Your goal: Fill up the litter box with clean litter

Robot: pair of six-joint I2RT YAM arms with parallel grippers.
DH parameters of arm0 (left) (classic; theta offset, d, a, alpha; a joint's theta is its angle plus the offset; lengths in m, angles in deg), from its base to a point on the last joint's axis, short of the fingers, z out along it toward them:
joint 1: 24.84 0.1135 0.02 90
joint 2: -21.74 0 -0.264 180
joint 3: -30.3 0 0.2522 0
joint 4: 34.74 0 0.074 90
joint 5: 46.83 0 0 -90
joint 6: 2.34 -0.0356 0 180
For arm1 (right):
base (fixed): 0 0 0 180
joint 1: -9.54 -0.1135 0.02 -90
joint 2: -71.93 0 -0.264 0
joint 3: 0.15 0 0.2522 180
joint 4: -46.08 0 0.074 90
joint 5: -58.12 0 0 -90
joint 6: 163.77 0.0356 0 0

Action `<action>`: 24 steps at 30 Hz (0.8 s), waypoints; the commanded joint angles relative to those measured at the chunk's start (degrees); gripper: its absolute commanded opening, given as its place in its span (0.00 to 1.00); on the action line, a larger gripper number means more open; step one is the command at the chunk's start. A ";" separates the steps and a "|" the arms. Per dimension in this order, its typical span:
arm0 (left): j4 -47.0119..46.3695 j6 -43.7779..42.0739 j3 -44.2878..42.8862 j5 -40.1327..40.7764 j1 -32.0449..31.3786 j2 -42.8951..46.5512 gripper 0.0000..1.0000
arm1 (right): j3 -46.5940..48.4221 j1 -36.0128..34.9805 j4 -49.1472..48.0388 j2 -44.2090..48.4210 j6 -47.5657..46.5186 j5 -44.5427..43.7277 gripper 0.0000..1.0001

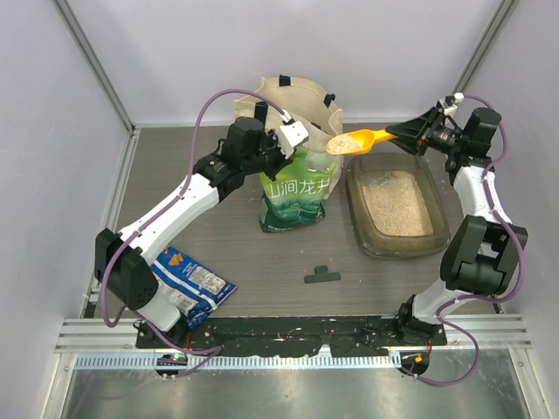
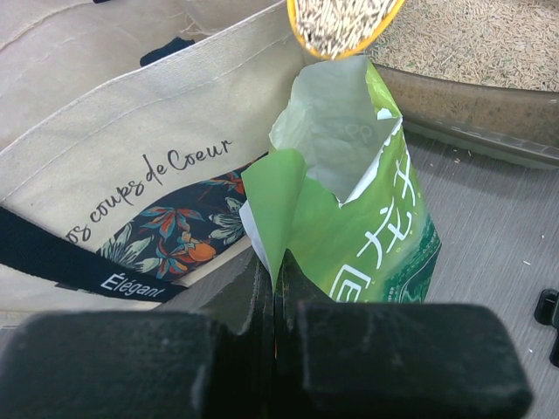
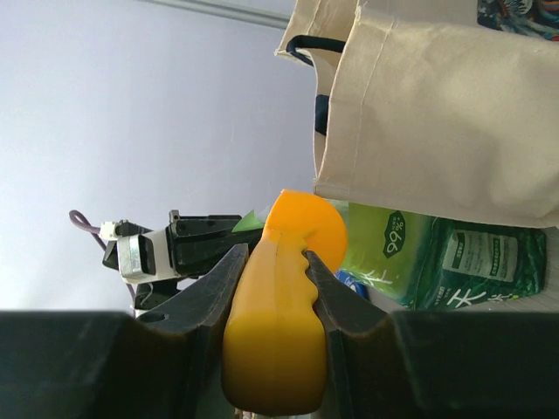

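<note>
The litter box (image 1: 356,205) lies at the right, holding a layer of pale clean litter (image 1: 397,202). My right gripper (image 1: 410,133) is shut on the handle of an orange scoop (image 1: 354,141). The scoop is heaped with litter and held level in the air between the pouch mouth and the box's far left corner. In the right wrist view the jaws (image 3: 275,253) clamp the scoop handle (image 3: 279,332). My left gripper (image 1: 288,153) is shut on the top edge of the open green-and-white pouch (image 1: 297,196). The left wrist view shows the pouch (image 2: 349,227), scoop (image 2: 342,22) and box rim (image 2: 472,109).
A cream canvas tote bag (image 1: 288,100) stands right behind the pouch. A blue snack bag (image 1: 194,284) lies near the left arm's base. A black clip (image 1: 321,276) lies on the table in front of the pouch. Grey walls enclose the table.
</note>
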 commanded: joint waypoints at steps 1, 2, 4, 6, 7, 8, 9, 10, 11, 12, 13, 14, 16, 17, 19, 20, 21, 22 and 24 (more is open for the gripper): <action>-9.45 -1.63 -5.54 -1.08 0.52 1.97 0.00 | -0.02 3.06 -2.80 3.92 0.75 1.81 0.01; -9.54 -1.72 -5.54 -1.16 0.52 1.97 0.00 | -0.19 3.77 -3.07 4.00 0.83 1.90 0.01; -9.45 -1.98 -5.72 -1.34 0.52 1.79 0.00 | -1.15 5.87 -4.29 4.18 1.27 2.07 0.01; -9.36 -2.33 -5.89 -1.25 0.52 1.70 0.00 | -2.12 7.37 -5.61 4.27 2.32 2.16 0.01; -9.19 -2.77 -6.07 -1.25 0.52 1.70 0.00 | -3.43 9.29 -7.45 4.27 2.85 2.16 0.01; -9.10 -2.77 -6.07 -1.25 0.52 1.70 0.00 | -4.14 10.09 -8.16 4.27 3.20 2.07 0.01; -9.01 -2.86 -6.16 -1.25 0.52 1.62 0.00 | -5.45 11.06 -9.04 4.36 3.82 1.99 0.01; -9.01 -3.03 -6.16 -1.25 0.52 1.53 0.00 | -6.16 11.85 -10.61 4.27 4.17 1.90 0.01; -8.92 -2.95 -6.16 -1.25 0.52 1.44 0.00 | -6.78 13.60 -11.32 4.36 4.52 1.72 0.01; -8.84 -3.03 -6.24 -1.34 0.52 1.53 0.00 | -8.09 14.40 -11.85 4.44 4.61 1.46 0.01; -8.66 -3.03 -6.25 -1.43 0.52 1.53 0.00 | -8.80 15.19 -12.64 4.62 4.61 0.94 0.01; -8.75 -2.95 -6.33 -1.43 0.52 1.35 0.00 | -9.42 16.94 -13.00 4.62 4.61 0.67 0.01; -8.40 -2.95 -6.51 -1.52 0.52 1.35 0.00 | -11.09 18.53 -13.61 4.62 4.35 0.23 0.01; -8.31 -3.03 -6.51 -1.52 0.52 1.44 0.00 | -11.70 19.32 -13.70 4.79 4.09 -0.47 0.01; -8.13 -3.12 -6.60 -1.52 0.52 1.35 0.00 | -13.63 21.61 -13.44 5.23 3.21 -1.18 0.01; -8.04 -3.12 -6.60 -1.60 0.52 1.27 0.00 | -14.25 22.14 -13.18 5.67 1.82 -1.79 0.01; -8.04 -3.04 -6.60 -1.52 0.52 1.26 0.00 | -15.48 23.27 -12.31 6.20 0.06 -2.49 0.01; -8.04 -2.95 -6.60 -1.52 0.52 1.26 0.00 | -15.92 23.81 -8.56 6.72 -2.04 -3.11 0.01; -8.04 -3.03 -6.42 -1.43 0.52 1.35 0.00 | -16.45 24.51 -3.88 7.86 -9.43 -4.16 0.01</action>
